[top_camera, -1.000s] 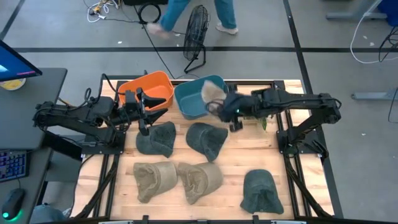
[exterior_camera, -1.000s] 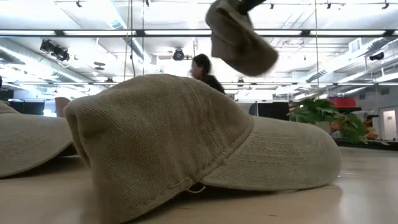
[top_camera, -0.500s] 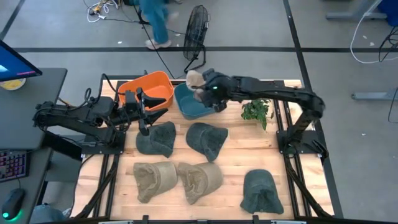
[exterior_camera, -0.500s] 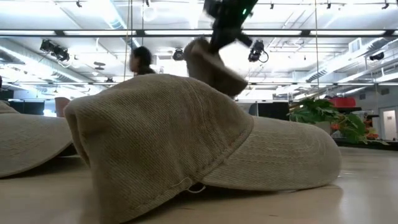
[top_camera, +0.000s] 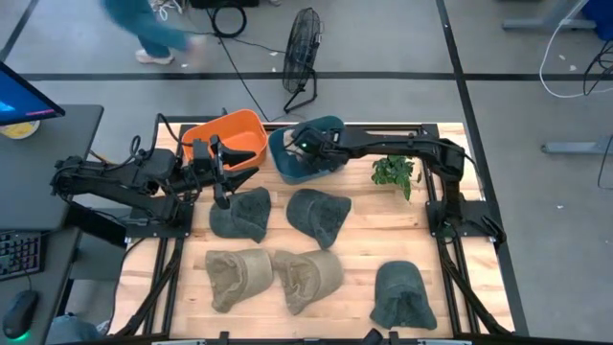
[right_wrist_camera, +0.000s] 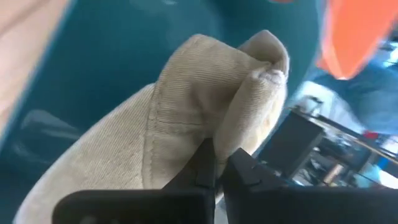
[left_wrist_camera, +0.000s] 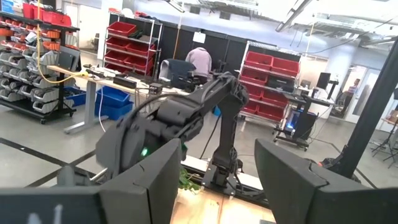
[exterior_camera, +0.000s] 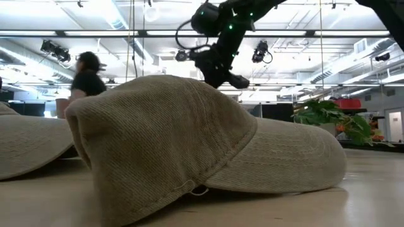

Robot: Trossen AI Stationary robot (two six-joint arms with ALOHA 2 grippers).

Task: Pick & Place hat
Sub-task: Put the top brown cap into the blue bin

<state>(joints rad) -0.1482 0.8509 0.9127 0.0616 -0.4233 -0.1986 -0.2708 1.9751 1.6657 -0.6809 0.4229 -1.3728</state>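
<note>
**Right arm in the teal bin, tan hat pinched**

Open workshop floor behind the table (top_camera: 383, 240): a fan (top_camera: 303, 43) stands past the far edge, and a person (top_camera: 144, 29) walks by at the top left of my high view. Wood-slat tabletop, two bins at the far edge, orange bin (top_camera: 230, 139) beside teal bin (top_camera: 306, 153).

I read the right gripper (top_camera: 305, 146) as reaching across and down into the teal bin. In its wrist view the fingers (right_wrist_camera: 202, 163) are closed on a fold of the tan hat (right_wrist_camera: 186, 124), with teal wall to the left of the cloth and above it. So the hat is inside the teal bin, not yet let go.

Left gripper (top_camera: 222, 158) waits near the orange bin, above a dark hat (top_camera: 241, 213); its fingers (left_wrist_camera: 149, 180) stand apart with nothing between them.

On the table: another dark hat (top_camera: 319, 216) mid-table, two tan hats (top_camera: 273, 276) side by side at the near edge, a third dark one (top_camera: 402, 295) at the near right. Small plant (top_camera: 393, 172) right of the teal bin.
</note>
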